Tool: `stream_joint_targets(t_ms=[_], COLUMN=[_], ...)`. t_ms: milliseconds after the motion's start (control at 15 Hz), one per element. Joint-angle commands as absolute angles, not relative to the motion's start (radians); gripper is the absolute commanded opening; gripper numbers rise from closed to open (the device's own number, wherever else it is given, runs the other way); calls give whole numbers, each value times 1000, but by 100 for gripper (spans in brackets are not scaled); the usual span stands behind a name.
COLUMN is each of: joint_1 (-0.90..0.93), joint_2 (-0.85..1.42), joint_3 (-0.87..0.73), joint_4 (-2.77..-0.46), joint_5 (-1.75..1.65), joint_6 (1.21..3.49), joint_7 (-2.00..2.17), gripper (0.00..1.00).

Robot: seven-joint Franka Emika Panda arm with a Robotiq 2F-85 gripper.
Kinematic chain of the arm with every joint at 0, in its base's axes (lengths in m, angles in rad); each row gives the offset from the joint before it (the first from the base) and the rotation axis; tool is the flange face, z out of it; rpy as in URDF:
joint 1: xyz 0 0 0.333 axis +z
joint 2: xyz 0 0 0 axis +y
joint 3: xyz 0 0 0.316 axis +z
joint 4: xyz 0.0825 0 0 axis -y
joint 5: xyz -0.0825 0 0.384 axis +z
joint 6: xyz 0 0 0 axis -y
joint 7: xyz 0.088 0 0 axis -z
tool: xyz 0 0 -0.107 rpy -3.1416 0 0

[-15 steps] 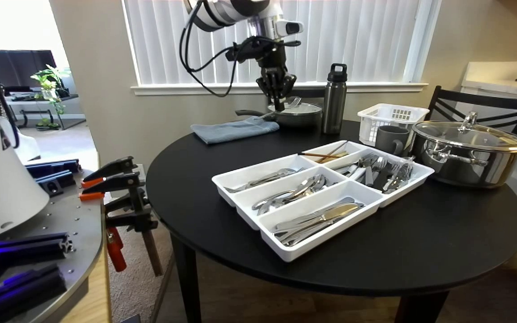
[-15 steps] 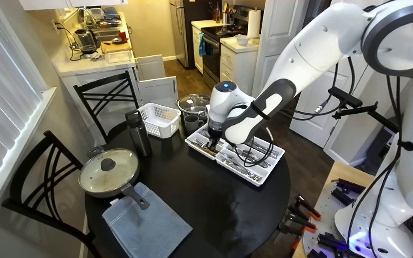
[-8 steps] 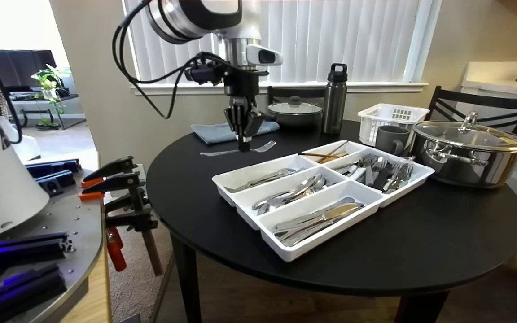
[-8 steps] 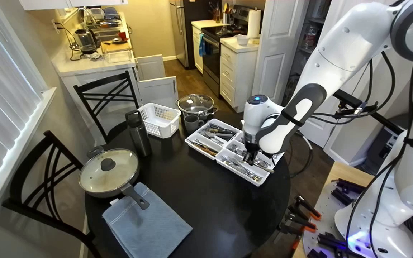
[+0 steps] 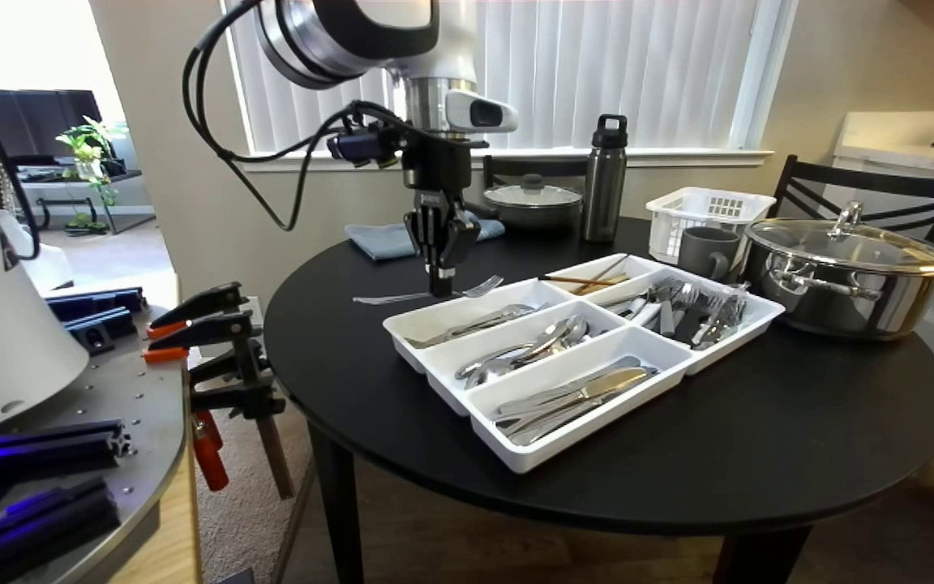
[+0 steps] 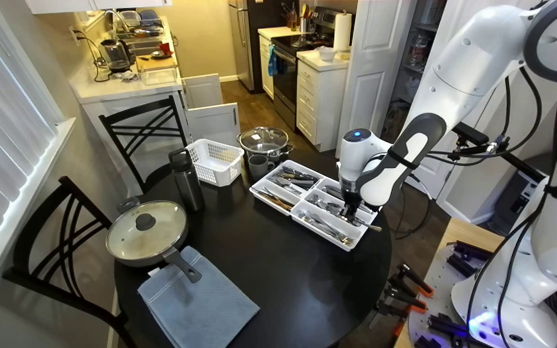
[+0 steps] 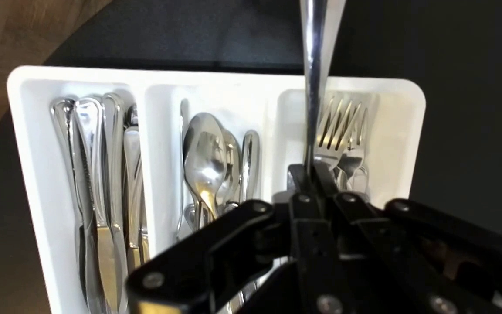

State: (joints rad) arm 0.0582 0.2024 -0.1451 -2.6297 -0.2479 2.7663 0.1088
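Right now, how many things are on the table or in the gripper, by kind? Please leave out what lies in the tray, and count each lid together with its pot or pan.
Cookware: 2 (pot, pan)
Drinkware: 2 (bottle, mug)
Containers: 2 (tray, basket)
Cloth: 1
Cutlery: 1 (fork, held in the gripper)
Total: 8

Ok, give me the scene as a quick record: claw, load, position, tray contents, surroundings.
Grip: claw closed on a metal fork
Fork pose: handle toward the robot's base, tines pointing away
Position: raised over the fork compartment of the white tray, going by the wrist view
Tray contents: forks, spoons and knives, mainly sorted by compartment; thin brown sticks in another
Surroundings: gray mug, white basket, lidded steel pot, dark bottle, lidded pan, folded blue cloth
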Motion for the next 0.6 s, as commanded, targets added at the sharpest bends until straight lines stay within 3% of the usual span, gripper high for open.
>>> stream_joint_targets(t_ms=[0, 133, 200, 333, 533], joint_1=[84, 119, 139, 177, 220], joint_2=[241, 273, 283, 301, 299], joint_3=[-148, -180, -199, -230, -255], joint_4=[-2604, -2585, -2579, -2570, -2569], joint_5=[-296, -332, -350, -352, -328], joint_6=[2831, 2893, 2920, 2952, 2974], joint_7=[199, 297, 338, 379, 389], gripper=[1, 1, 31, 37, 57])
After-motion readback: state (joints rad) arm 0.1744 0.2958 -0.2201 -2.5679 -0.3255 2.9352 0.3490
